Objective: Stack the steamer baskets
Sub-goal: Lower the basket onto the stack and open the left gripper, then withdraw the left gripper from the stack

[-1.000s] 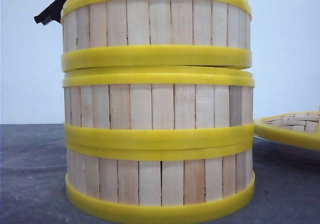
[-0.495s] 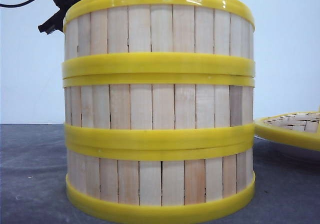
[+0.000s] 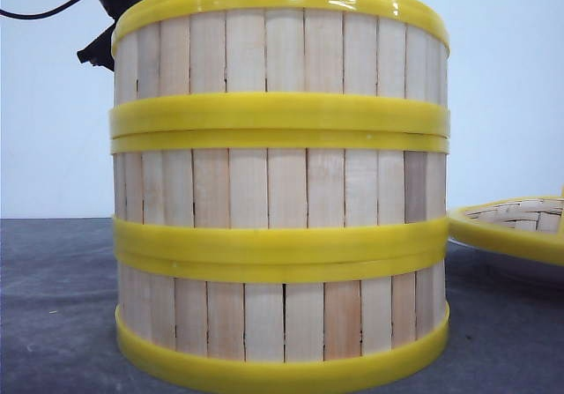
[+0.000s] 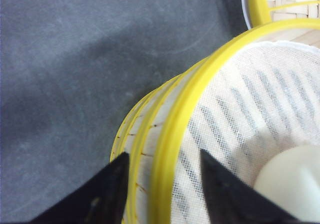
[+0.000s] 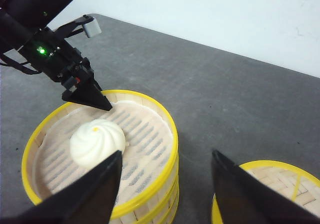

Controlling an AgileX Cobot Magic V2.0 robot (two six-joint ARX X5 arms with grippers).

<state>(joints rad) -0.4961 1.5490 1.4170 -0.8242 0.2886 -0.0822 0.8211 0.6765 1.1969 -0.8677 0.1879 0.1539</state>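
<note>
Pale wooden slats and glossy yellow rims fill most of the front view: the steamer baskets (image 3: pixel 280 191) stand three high in one straight stack on the dark grey desk (image 3: pixel 53 306), so close to the camera that the stack's foot is cut off by the frame edge and its inside is hidden. From the right wrist view the top basket (image 5: pixel 100 149) shows a white perforated liner with one white bun (image 5: pixel 96 141) lying on it, off-centre; what the two lower baskets contain cannot be seen. The left gripper (image 4: pixel 162 184) has its black fingers apart, straddling the top basket's rim, one finger outside the wall and one inside, neither clearly pressing on it. The right gripper (image 5: pixel 165 194) hangs above the desk, fingers wide apart and holding nothing, between the stack and a flatter woven lid (image 5: pixel 272 189). That lid is only partly in frame; in the front view it sits at the right edge, apart from the stack.
</note>
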